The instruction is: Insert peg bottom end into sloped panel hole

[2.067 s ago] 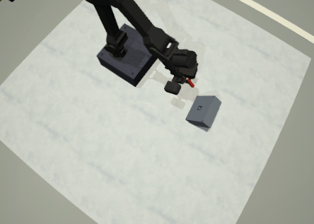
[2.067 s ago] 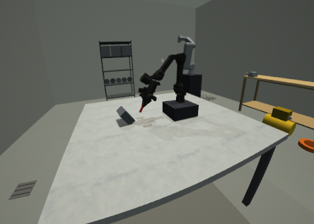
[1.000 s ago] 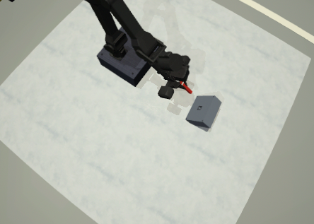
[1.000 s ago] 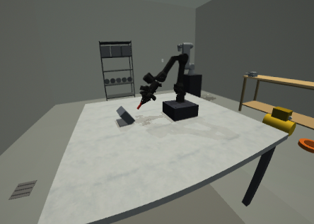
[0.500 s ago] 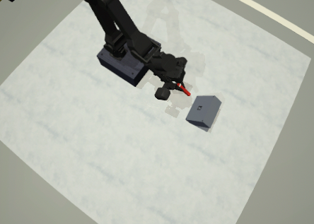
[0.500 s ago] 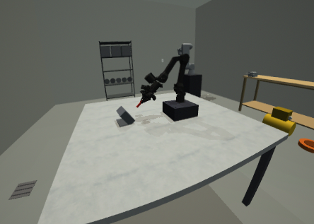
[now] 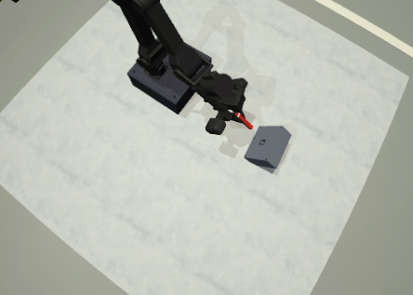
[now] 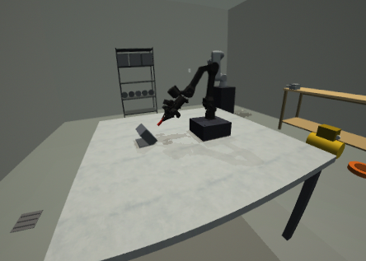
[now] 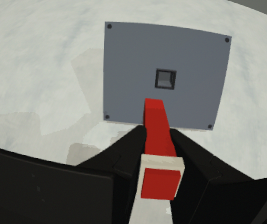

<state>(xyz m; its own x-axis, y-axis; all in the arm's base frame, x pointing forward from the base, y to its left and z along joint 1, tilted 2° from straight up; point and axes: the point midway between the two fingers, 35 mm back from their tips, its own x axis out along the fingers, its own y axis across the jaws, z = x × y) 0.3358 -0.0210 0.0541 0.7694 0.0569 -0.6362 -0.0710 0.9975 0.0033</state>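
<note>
A red square peg [image 7: 245, 121] [image 8: 160, 122] [image 9: 157, 125] with a white band near its top is tilted and held off the table. My gripper [image 7: 236, 116] [image 8: 164, 118] [image 9: 155, 135] is shut on the peg. The grey-blue sloped panel [image 7: 275, 144] [image 8: 147, 134] [image 9: 129, 65] stands in front of the gripper. Its square hole [image 7: 262, 142] [image 9: 165, 79] is open, with nothing in it. In the wrist view the peg's bottom end appears just below the hole and slightly to its left. The peg's far end is outside the hole, and in the exterior view it is apart from the panel.
The arm's dark base block [image 7: 158, 88] [image 8: 210, 128] stands on the pale table [image 7: 186, 226] [image 8: 165, 179] behind the gripper. Small screws mark the panel's corners. A shelf rack [image 8: 137, 81] and a wooden bench [image 8: 330, 94] stand off the table.
</note>
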